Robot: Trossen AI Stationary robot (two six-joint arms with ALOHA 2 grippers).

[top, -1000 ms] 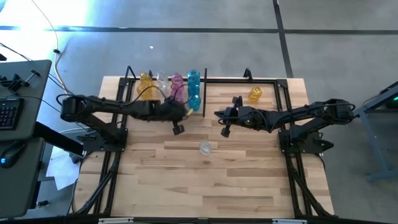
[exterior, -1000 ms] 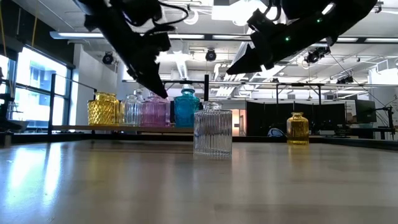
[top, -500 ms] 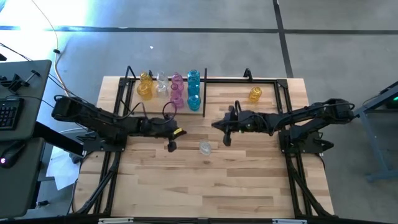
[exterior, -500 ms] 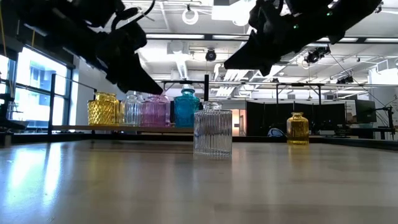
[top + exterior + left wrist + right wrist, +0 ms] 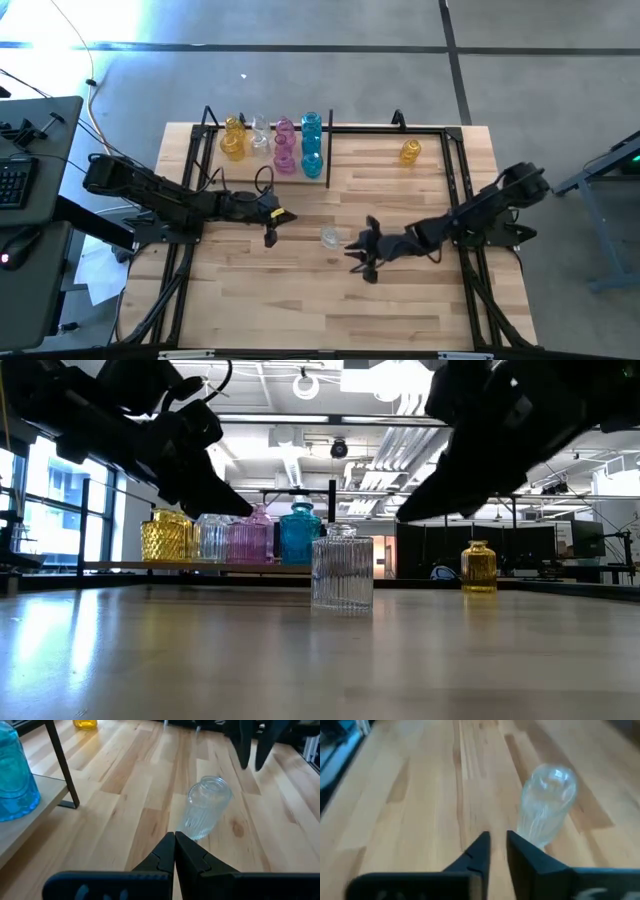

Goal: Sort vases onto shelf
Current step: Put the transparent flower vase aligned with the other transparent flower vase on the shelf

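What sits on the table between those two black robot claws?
In the high view, a clear ribbed vase stands alone on bare wood between the left gripper and the right gripper. Neither touches it.

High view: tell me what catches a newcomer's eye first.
A lone ribbed clear glass vase stands mid-table, flanked by the left claw and right claw. Behind it, yellow, clear, pink and teal glass vases crowd the black-rod shelf, while one small yellow vase stands apart at its right.
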